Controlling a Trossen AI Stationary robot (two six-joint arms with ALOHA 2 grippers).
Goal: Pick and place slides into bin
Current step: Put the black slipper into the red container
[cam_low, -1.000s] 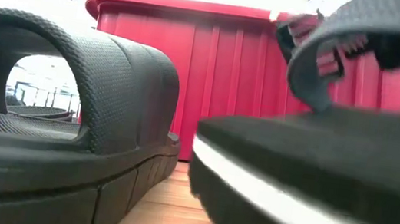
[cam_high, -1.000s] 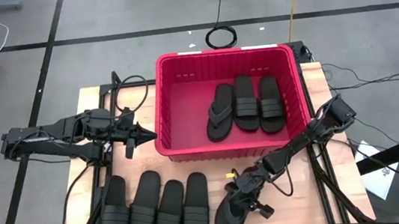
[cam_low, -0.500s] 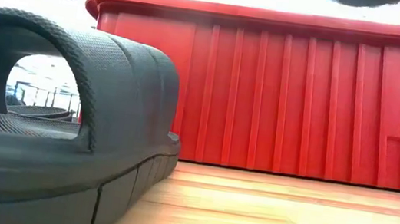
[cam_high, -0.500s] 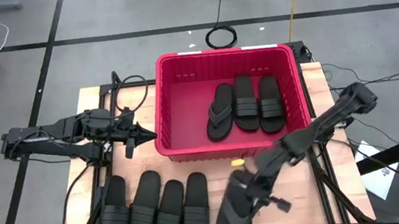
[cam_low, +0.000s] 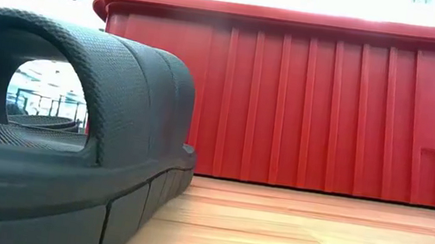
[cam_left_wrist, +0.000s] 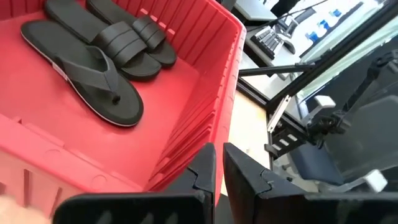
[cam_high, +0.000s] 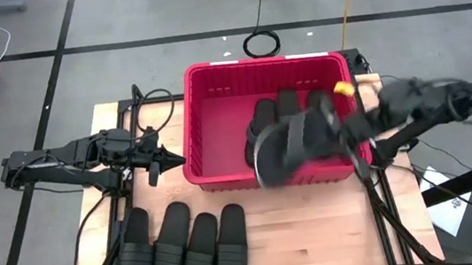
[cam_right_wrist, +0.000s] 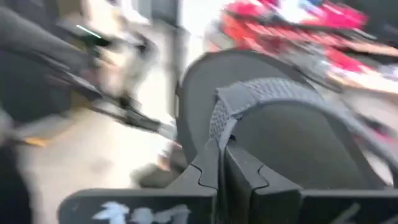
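Observation:
The red bin [cam_high: 217, 126] stands at the table's far middle, and its wall fills the low view [cam_low: 328, 111]. In it lie a thong flip-flop [cam_left_wrist: 93, 81] and two ribbed slides [cam_left_wrist: 127, 40]. My right gripper [cam_high: 334, 130] is shut on a second black flip-flop [cam_high: 287, 149], held in the air over the bin's near wall, blurred. Several slides [cam_high: 183, 250] lie side by side on their soles at the table's near left; one looms in the low view [cam_low: 74, 120]. My left gripper [cam_high: 164, 163] is shut and empty, just left of the bin. My right gripper pinches the flip-flop's thong strap [cam_right_wrist: 233, 118] between its two fingers, where the strap comes down to the sole. The fingers lie across the strap. The flip-flop is lifted clear of the table and the bin, its sole [cam_right_wrist: 292, 149] tilted beyond the fingers.
Cables run beside the table frame at the left [cam_high: 148, 102] and right [cam_high: 398, 221]. Bare wood [cam_high: 318, 230] lies at the table's near right. The bin's left third [cam_high: 215, 144] holds no sandal.
My right gripper has risen from the table's near right and swung toward the far edge with the flip-flop. The flip-flop has been lifted clear of the table and now hangs over the bin's near wall. It has left the low view.

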